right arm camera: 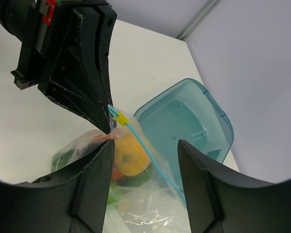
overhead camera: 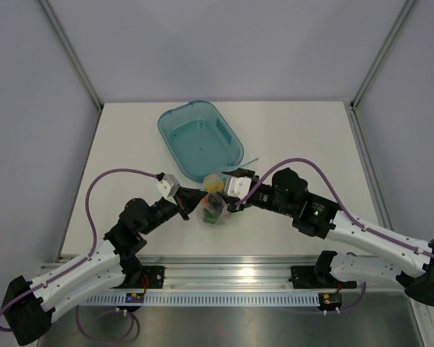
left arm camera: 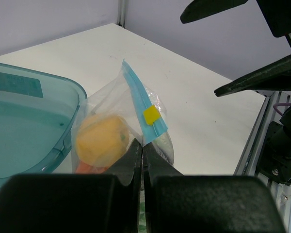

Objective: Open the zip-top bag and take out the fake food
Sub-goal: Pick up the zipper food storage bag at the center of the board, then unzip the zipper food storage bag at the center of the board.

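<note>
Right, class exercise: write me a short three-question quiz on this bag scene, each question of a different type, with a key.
1. True or false: the left hand is shut on the zip-top bag.
2. Where is the fake food? A) in the teal tub B) inside the bag C) loose on the table
3. Fill in: the right hand has its jaws ___.
Key: 1 true; 2 B; 3 open.
</note>
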